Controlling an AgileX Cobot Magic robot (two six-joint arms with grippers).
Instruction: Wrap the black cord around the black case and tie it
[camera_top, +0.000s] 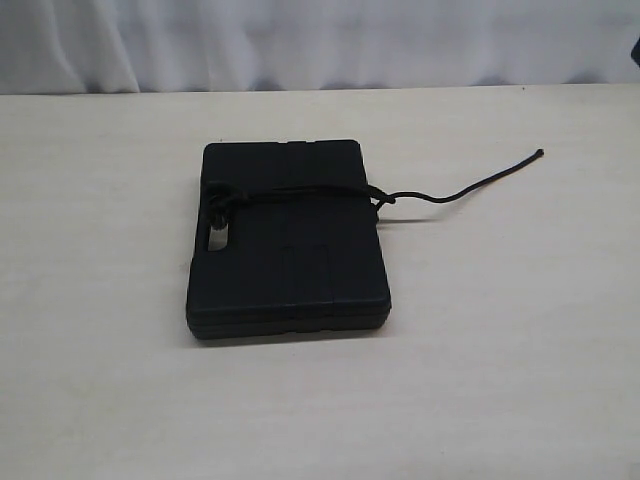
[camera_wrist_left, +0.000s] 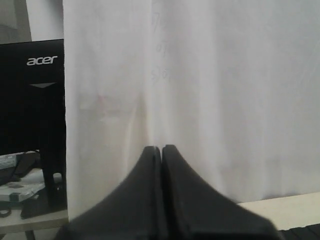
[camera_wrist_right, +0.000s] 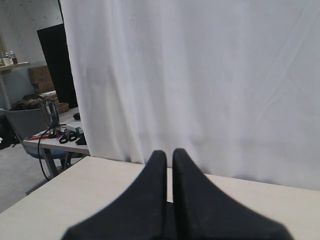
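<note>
The black case (camera_top: 288, 250) lies flat in the middle of the table in the exterior view. The black cord (camera_top: 300, 194) runs across its upper part, bunched in a knot at the handle cut-out on the left edge. A loose tail of the cord trails off to the right over the table to its end (camera_top: 539, 153). Neither arm appears in the exterior view. My left gripper (camera_wrist_left: 161, 148) is shut with nothing in it and faces a white curtain. My right gripper (camera_wrist_right: 169, 152) is also shut and empty, raised over the pale table.
The pale table (camera_top: 500, 350) spreads on all sides of the case. A white curtain (camera_top: 320, 40) hangs behind its far edge. A black monitor (camera_wrist_left: 32, 95) and a cluttered desk (camera_wrist_right: 62, 137) stand beyond the curtain's side.
</note>
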